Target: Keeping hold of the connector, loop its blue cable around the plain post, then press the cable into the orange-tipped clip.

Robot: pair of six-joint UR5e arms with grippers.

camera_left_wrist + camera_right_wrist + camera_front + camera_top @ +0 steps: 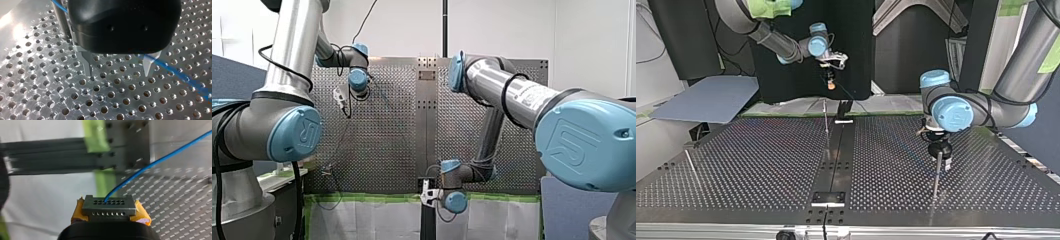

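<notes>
In the right wrist view my right gripper (pixel 109 213) is shut on a grey connector (pixel 109 205), clamped between its yellow pads (pixel 141 214). The blue cable (pixel 152 163) leaves the connector and runs out over the perforated table. In the top view that gripper (pixel 830 82) hangs beyond the table's far edge. My left gripper (pixel 118 73) is open just above the table, with nothing clamped between its metal fingers (pixel 86 65). The blue cable (pixel 175 72) crosses by one fingertip. A plain post (pixel 61 22) stands right beside this gripper. In the top view the post (pixel 936 176) is just in front of my left gripper (pixel 939 159).
Another thin post (pixel 826 125) stands near the table's middle rail (pixel 836 160). A further post (pixel 690 164) leans at the top view's left. Green tape (pixel 96 135) lines the table edge near my right gripper (pixel 427 196).
</notes>
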